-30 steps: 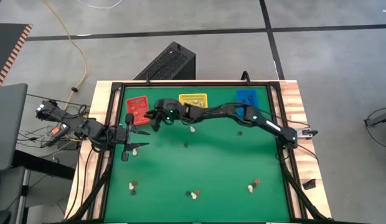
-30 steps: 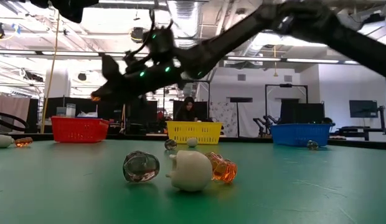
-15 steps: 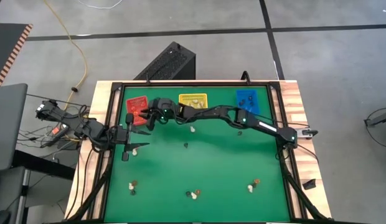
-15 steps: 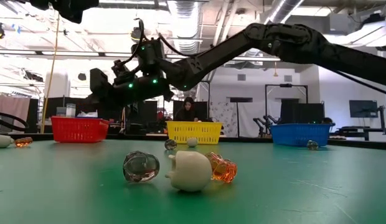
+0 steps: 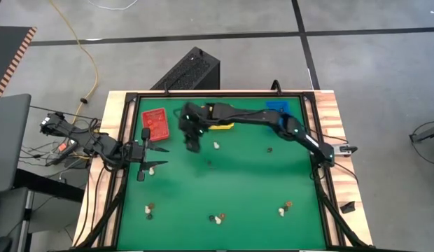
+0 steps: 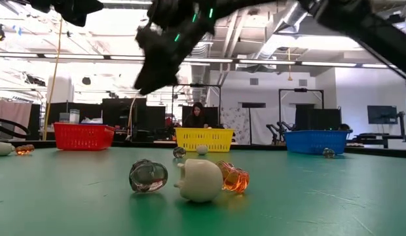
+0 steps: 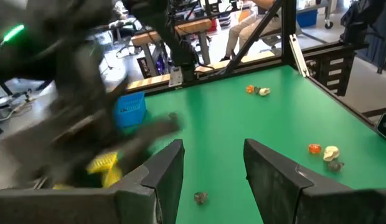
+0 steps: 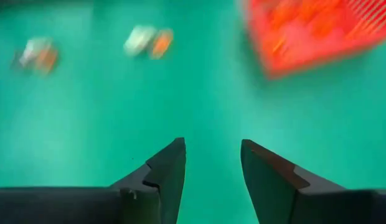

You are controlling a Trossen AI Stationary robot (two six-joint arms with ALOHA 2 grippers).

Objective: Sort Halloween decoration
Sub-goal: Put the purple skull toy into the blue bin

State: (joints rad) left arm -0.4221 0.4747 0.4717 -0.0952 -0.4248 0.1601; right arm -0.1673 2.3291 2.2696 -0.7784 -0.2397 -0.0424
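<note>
Right gripper point(image 5: 192, 145), fingers parted and holding nothing, as the gap seen in the right wrist view point(image 8: 211, 168) confirms; it hangs above the green table surface point(image 5: 252, 182) between the red bin point(image 5: 155, 122) and the yellow bin point(image 5: 218, 119). Reading left to right from this tool: well to its left, the left gripper point(image 5: 151, 166) waits at the table's edge, fingers likewise apart and empty, with a cream trinket point(image 5: 155, 169) just beside its tips. The red bin lies just left of the tool and the yellow bin just right of it; the blue bin point(image 5: 276, 108) stands well to its right. The Halloween decoration is scattered over the table: a cream piece point(image 5: 216, 145) just right of the tool, a dark piece point(image 5: 269, 148) farther right, and small clusters well apart from it along the near edge point(image 5: 217, 219).

The step in hand appears to be a reach for the next trinket. It would likely go best by centring the open fingers over the nearest cream piece, descending squarely, and closing only once both tips flank it.

The surface is a flat green mat within a black frame. Beyond it, the low view shows a workshop with ceiling lights and a person seated behind the yellow bin.
</note>
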